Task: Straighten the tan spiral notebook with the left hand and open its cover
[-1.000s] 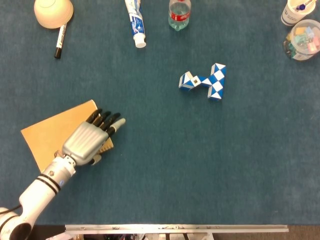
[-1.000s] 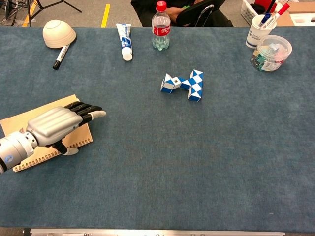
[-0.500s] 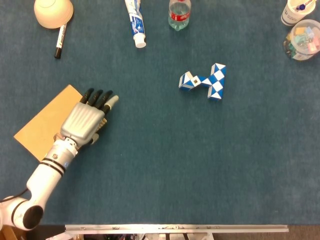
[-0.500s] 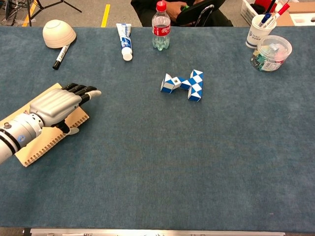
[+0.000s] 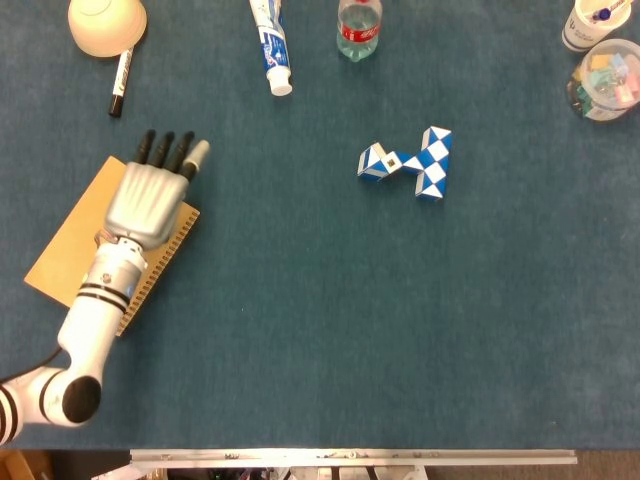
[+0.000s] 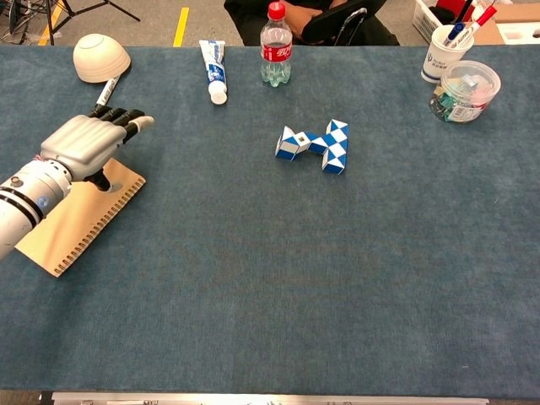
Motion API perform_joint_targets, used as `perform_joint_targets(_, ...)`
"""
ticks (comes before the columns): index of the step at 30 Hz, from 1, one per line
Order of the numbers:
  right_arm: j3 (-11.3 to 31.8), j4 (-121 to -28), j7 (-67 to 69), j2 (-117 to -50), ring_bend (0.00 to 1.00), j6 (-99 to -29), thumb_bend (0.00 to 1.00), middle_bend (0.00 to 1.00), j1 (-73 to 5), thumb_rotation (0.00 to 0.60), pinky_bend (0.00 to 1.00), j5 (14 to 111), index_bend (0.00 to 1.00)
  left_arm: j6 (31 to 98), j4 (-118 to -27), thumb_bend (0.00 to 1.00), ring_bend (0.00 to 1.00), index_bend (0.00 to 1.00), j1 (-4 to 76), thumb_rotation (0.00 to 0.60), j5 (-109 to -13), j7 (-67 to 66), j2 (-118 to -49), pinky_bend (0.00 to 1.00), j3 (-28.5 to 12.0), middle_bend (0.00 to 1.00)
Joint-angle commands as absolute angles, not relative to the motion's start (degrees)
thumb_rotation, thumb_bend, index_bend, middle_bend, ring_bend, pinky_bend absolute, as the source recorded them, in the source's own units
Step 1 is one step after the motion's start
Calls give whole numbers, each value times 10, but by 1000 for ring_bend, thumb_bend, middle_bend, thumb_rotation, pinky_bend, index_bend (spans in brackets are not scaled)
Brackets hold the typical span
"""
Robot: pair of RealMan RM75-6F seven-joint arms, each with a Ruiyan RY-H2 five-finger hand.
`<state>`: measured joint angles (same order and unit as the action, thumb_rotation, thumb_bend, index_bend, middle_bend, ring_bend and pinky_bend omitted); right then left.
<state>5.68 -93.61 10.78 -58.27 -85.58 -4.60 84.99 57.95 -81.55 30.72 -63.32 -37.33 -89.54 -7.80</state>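
Your left hand [image 5: 148, 200] lay flat over the tan spiral notebook [image 5: 70, 245] near the desk's [image 5: 320, 340] left edge, fingers [image 5: 165, 150] held straight and side by side, gripping nothing, their tips reaching past the notebook's far corner. You appeared to be pressing palm-down, likely so you could swivel the notebook on the cloth rather than lift it. The notebook sat askew, its spiral binding [image 6: 101, 221] along the side facing the desk's middle, cover closed. Straightening looked unfinished; opening had not begun. Your right hand was out of sight in both views. A marker [image 5: 120, 82] and an upturned bowl [image 5: 106, 24] waited near the far left corner, apart from the notebook.
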Motion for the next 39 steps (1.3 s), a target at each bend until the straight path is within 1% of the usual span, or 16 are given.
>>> perform_joint_targets(1, 56, -937, 108, -582, 209, -858, 395, 291, -44, 600, 306, 851, 339, 567, -825, 186, 0, 0, 316, 600, -590, -369, -884, 0, -96, 0)
perform_joint_targets(6, 56, -937, 108, -581, 209, -861, 395, 291, -41, 600, 306, 849, 339, 574, -909, 187, 0, 0, 297, 600, -576, -331, -810, 0, -96, 0)
perform_joint_targets(10, 56, -937, 107, -581, 209, -858, 395, 291, -42, 600, 306, 850, 339, 595, -969, 187, 0, 0, 271, 600, -588, -303, -741, 0, -81, 0)
perform_joint_targets(12, 55, -937, 106, -583, 209, -854, 395, 291, -45, 600, 306, 850, 339, 605, -989, 187, 0, 0, 256, 585, -593, -290, -709, 0, -70, 0)
perform_joint_targets(15, 55, -936, 104, -586, 209, -849, 395, 291, -48, 600, 306, 851, 339, 608, -1005, 187, 1, 18, 241, 475, -592, -277, -675, 0, -54, 15)
perform_joint_targets(16, 55, -936, 104, -587, 209, -848, 396, 291, -49, 600, 306, 852, 339, 608, -1009, 187, 8, 48, 236, 418, -590, -275, -662, 0, -47, 38)
perform_joint_targets(17, 55, -936, 103, -588, 209, -846, 395, 292, -50, 600, 306, 852, 339, 608, -1011, 187, 18, 87, 232, 374, -587, -275, -654, 0, -42, 69)
perform_joint_targets(18, 55, -935, 102, -589, 208, -845, 395, 291, -51, 600, 306, 852, 339, 606, -1012, 187, 24, 106, 228, 365, -584, -276, -644, 0, -33, 85)
perform_joint_targets(20, 55, -936, 101, -590, 208, -843, 396, 291, -53, 600, 306, 853, 339, 600, -1015, 187, 32, 146, 224, 364, -573, -283, -631, 0, -20, 125)
perform_joint_targets(26, 54, -940, 98, -589, 208, -836, 395, 291, -56, 600, 306, 855, 339, 580, -1019, 187, 43, 203, 221, 355, -536, -293, -613, 0, 5, 177)
perform_joint_targets(32, 54, -945, 95, -585, 208, -837, 395, 291, -58, 600, 306, 857, 339, 568, -1015, 187, 46, 217, 228, 337, -516, -317, -617, 0, 26, 194)
perform_joint_targets(39, 53, -949, 92, -582, 208, -839, 396, 292, -56, 600, 306, 857, 339, 545, -1036, 187, 51, 220, 252, 305, -463, -366, -609, 0, 48, 206)
